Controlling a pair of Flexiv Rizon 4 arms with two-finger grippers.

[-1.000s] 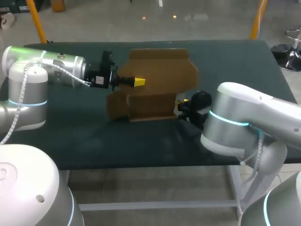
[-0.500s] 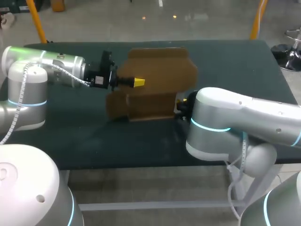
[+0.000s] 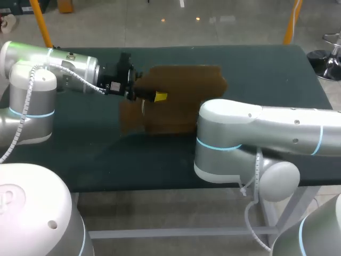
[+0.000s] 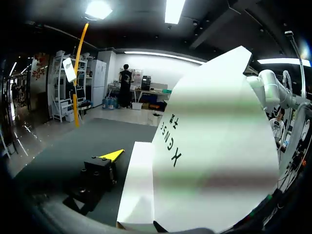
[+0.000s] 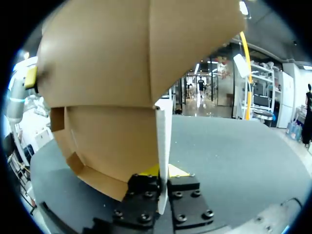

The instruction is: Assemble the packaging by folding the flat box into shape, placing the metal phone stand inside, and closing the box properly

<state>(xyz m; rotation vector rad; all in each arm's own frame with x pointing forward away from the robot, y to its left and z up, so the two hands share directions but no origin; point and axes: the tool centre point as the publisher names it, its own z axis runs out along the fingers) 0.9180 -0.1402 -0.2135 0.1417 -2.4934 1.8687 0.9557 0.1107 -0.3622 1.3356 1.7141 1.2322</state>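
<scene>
My left arm [image 3: 48,69], 10 o'clock in head view: silver-white tubes, cyan light ring, white spiral cable running to black wrist block. My right arm [image 3: 256,128], 4 o'clock: same glossy shell, cyan rings, thin white cable looped below. My right gripper [image 5: 164,171]: black blocks, round screws, yellow tips.

Head view: my silver right arm [image 3: 256,125] covers my right gripper [image 5: 164,171] and the near right corner of the brown cardboard box [image 3: 181,85]. Left wrist view: the box's white face blocks much of the right side, but I can see the table and room to its left.
</scene>
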